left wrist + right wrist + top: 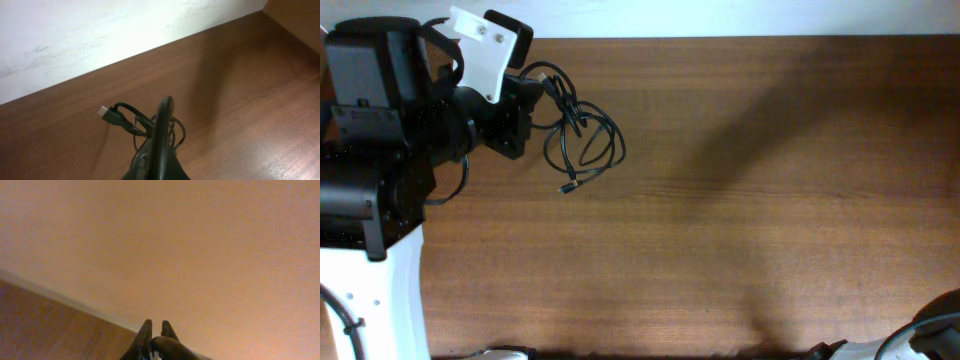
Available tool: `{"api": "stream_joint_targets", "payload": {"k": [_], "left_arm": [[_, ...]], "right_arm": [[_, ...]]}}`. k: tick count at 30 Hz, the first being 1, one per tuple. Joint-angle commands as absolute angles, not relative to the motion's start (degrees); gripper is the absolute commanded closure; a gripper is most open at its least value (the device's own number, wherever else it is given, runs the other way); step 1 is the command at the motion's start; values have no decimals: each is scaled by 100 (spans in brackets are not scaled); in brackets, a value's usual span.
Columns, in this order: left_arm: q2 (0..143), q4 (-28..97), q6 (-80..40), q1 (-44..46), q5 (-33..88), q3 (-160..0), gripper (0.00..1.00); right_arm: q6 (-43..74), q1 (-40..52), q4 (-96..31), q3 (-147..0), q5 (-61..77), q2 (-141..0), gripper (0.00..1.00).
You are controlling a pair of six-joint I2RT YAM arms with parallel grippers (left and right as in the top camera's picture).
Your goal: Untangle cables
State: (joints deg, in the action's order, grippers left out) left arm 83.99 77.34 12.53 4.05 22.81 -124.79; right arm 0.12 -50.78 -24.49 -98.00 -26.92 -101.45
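Observation:
The cables (586, 140) are a small knotted bundle of thin black loops hanging from my left gripper above the brown table at the upper left, with one plug (567, 186) dangling at the bundle's near side. My left gripper (540, 100) is at the bundle's left edge. In the left wrist view its fingers (164, 102) are pressed together with cable loops (129, 119) coming out around the tips, and a silver-tipped plug (105, 113) sticks out to the left. My right gripper (153, 325) is shut and empty, pointing outward at a plain wall, far from the cables.
The wooden table (770, 200) stretches to the right of the bundle. A white wall (100, 35) runs along the far edge just behind the cables. Part of the right arm (932, 338) shows at the bottom right corner.

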Motion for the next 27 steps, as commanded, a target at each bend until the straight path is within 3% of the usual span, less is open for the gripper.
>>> {"api": "stream_joint_targets", "payload": {"k": [1, 5, 9, 12, 14, 15, 18, 19, 20, 22, 25, 27], "left_arm": [[8274, 7725, 1177, 397, 2471, -12479, 100], [8274, 7723, 1179, 397, 2469, -12479, 100], [8274, 7721, 1179, 397, 2467, -12479, 100], [8274, 7723, 1177, 397, 2469, -12479, 98], [8274, 7725, 1175, 397, 2471, -12479, 98], [8274, 7725, 1155, 397, 2469, -12479, 98], [8274, 7725, 1155, 397, 2471, -12479, 98], [8274, 7725, 1155, 397, 2469, -12479, 98], [8274, 7725, 1155, 397, 2467, -12479, 98], [8274, 7723, 1155, 397, 2467, -12479, 98], [8274, 7747, 1155, 397, 2467, -12479, 97], [8274, 7765, 1118, 397, 2469, -12479, 97]], "right_arm": [[93, -5559, -2558, -9841, -1761, -10165, 1], [102, -5693, -2891, -9841, -873, -10175, 1], [784, -5688, -3461, -9841, -633, -10425, 1], [1256, -5675, -4313, -9841, 305, -11072, 1], [1253, -5603, -4576, -9841, 1024, -11443, 34], [1251, -5542, -4560, -9841, 1326, -11483, 41], [1253, -5196, -4541, -9848, 1444, -11480, 36], [1286, -5083, -4547, -9848, 1647, -11480, 27], [1503, -4984, -4550, -9848, 2263, -11480, 9], [1767, -4858, -4543, -9848, 3422, -11480, 1], [1680, -4696, -4565, -9848, 5544, -11480, 1], [1680, -4499, -4639, -9848, 6082, -11480, 1]]}}
